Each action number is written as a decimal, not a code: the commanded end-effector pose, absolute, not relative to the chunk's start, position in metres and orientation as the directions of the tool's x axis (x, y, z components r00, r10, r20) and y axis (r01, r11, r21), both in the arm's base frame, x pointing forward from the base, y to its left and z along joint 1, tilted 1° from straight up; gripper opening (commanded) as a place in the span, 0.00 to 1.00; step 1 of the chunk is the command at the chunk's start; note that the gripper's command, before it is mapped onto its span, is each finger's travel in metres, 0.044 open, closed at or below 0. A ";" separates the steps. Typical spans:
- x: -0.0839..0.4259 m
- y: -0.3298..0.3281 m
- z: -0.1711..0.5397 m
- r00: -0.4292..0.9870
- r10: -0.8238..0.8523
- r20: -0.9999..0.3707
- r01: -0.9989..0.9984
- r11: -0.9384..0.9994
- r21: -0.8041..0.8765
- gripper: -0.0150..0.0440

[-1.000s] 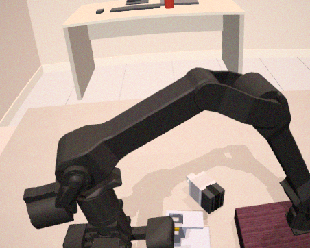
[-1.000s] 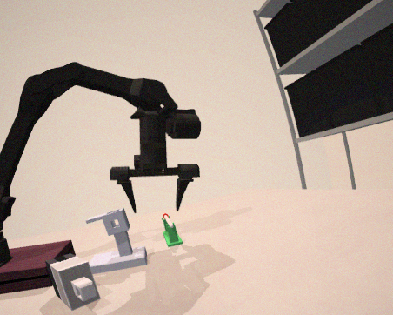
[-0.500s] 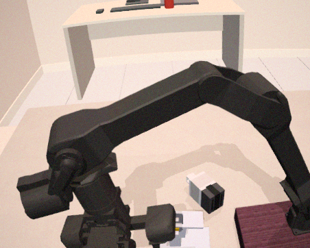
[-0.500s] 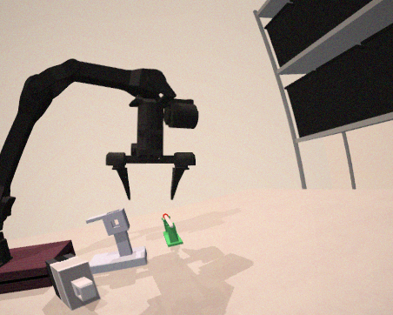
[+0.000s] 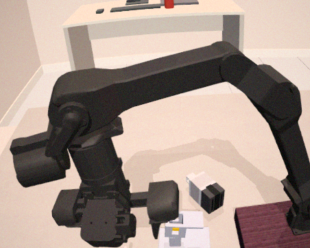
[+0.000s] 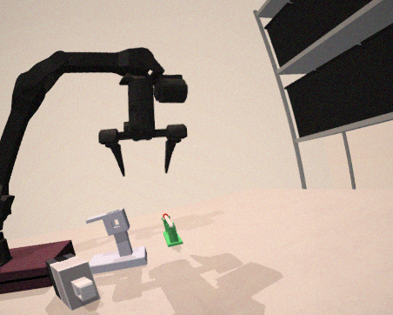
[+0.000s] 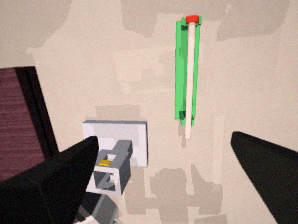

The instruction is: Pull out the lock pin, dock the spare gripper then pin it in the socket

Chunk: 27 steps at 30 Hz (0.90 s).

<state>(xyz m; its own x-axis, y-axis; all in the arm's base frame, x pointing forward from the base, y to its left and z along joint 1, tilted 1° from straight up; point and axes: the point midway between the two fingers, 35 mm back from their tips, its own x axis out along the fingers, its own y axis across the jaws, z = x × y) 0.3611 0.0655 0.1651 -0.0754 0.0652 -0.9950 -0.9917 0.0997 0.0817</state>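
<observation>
The lock pin [image 6: 169, 222] [image 7: 190, 80], white with a red head, lies along a green rack [image 6: 173, 239] [image 7: 178, 75], its plain end overhanging. The grey mount [image 6: 123, 245] [image 5: 192, 220] [image 7: 115, 131] stands upright; no pin shows through its socket [image 6: 125, 221] [image 7: 123, 176], which carries a yellow mark. The spare gripper [image 5: 201, 190] [image 6: 69, 275], a grey and black block with a square spigot [image 6: 86, 289], lies on the tabletop beside the mount, partly visible in the wrist view. My gripper [image 6: 145, 174] [image 7: 164, 139] is open and empty, high above the mount and rack. The top view hides the rack.
The arm's dark red base block [image 5: 264, 224] [image 6: 39, 254] [image 7: 15, 120] is beside the mount and spare gripper. A desk [image 5: 161, 22] stands in the background, and a tall shelf unit [image 6: 326, 48] stands at the right in the exterior view.
</observation>
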 end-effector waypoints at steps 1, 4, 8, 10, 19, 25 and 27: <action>0.359 0.066 0.177 -0.052 0.072 -0.996 -0.993 0.105 0.060 1.00; 0.356 0.048 0.173 -0.024 0.049 -0.998 -0.966 0.255 0.036 1.00; 0.339 0.001 0.179 0.076 -0.013 -0.997 -0.770 0.634 -0.067 1.00; 0.327 -0.021 0.180 0.121 -0.052 -0.991 -0.611 0.783 -0.116 1.00; 0.260 -0.100 0.170 0.256 -0.265 -0.930 0.314 0.932 -0.179 1.00; 0.219 -0.129 0.157 0.281 -0.391 -0.876 0.728 0.682 -0.072 1.00; 0.204 -0.137 0.151 0.281 -0.434 -0.856 0.826 0.563 -0.014 1.00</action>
<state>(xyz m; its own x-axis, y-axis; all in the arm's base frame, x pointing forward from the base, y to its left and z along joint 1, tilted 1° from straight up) 0.2564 -0.1061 0.1669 0.2551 -0.2783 -0.9260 0.3883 0.9066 -0.1655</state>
